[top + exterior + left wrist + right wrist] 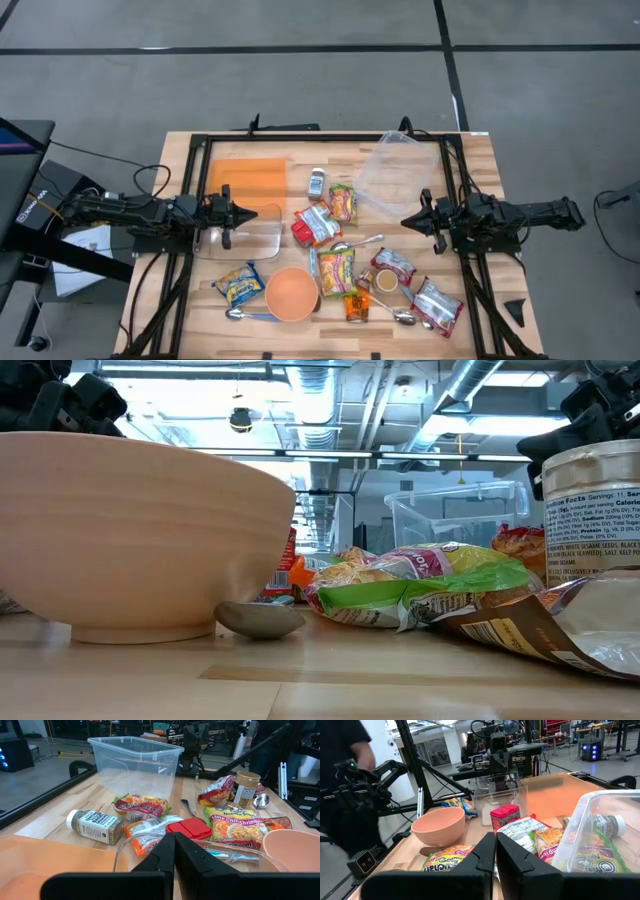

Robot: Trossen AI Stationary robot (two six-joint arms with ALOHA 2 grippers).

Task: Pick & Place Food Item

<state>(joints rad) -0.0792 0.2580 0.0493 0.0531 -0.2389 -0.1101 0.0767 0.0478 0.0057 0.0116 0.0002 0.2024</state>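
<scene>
Left gripper (246,212) shut — noodle packet (336,269) well apart.

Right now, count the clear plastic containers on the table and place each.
2. The large tub lies at the far side, near the right arm. The smaller container sits beside the orange mat, by the left claw. Packets could hide others.

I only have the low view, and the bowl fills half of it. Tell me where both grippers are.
Observer: The left gripper hangs shut over a small clear container, next to the orange board.
Operator: Now the right one.
Observer: The right gripper is shut and empty, beside the large clear tub.
Operator: Name an item I can't see.
Observer: A spice jar lies on its side between the board and the tub.
</scene>
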